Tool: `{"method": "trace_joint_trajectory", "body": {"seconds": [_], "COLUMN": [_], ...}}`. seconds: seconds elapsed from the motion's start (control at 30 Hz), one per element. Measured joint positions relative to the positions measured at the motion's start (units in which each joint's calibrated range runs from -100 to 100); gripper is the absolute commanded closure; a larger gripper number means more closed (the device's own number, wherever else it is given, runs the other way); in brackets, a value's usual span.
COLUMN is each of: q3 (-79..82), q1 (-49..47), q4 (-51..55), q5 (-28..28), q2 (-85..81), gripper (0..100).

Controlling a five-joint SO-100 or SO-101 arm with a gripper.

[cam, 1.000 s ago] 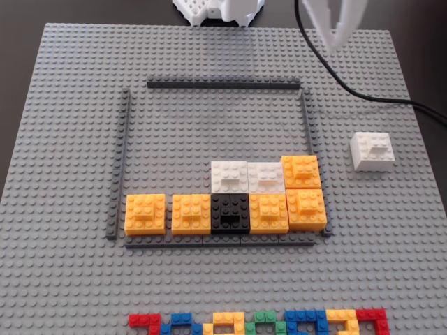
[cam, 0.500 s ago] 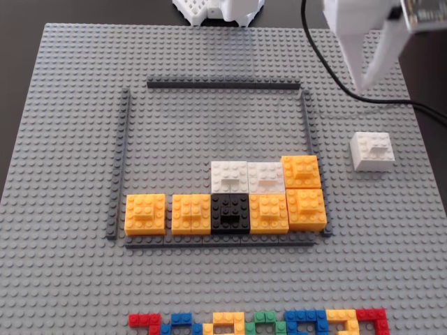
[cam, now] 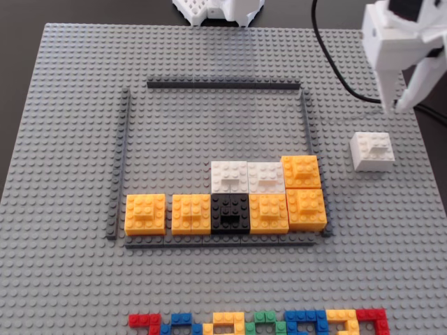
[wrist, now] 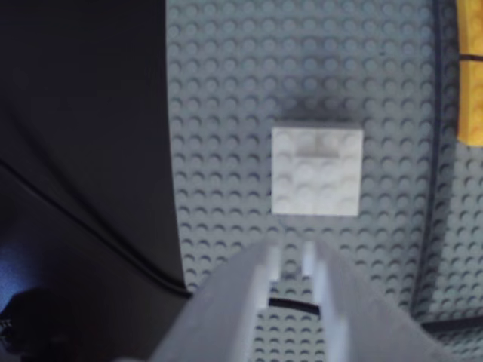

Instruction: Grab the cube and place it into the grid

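Grey studded baseplate [cam: 70,139] on dark table. Cube [cam: 371,151] outside grid [cam: 304,125], just right of its right strip, alone. White, square, smaller raised plate on top. Probably light, rigid, slick plastic; best pinched across flat side walls. Gripper [cam: 396,106] above and behind cube, fingers slightly spread, empty.

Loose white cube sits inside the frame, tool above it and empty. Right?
Not quite. The white cube sits outside the grid, on bare baseplate to the right of its right-hand strip, as the fixed view shows. The rest stands: the tool is above it and empty.
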Motion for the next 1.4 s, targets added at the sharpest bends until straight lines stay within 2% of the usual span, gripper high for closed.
{"method": "trace_joint_trajectory", "body": {"seconds": [0.23,0.47,0.6,1.4], "q3": [0.00,0.00,0.88,7.15], "q1": [0.44,0.87,1.60,2.70], "q4": [-1.03,-1.03,-1.07,-4.93], "q5": [-0.20,1.03,1.03,1.76], "q2": [0.68,1.61,1.61,3.65], "gripper": [89,71,67,68]}}
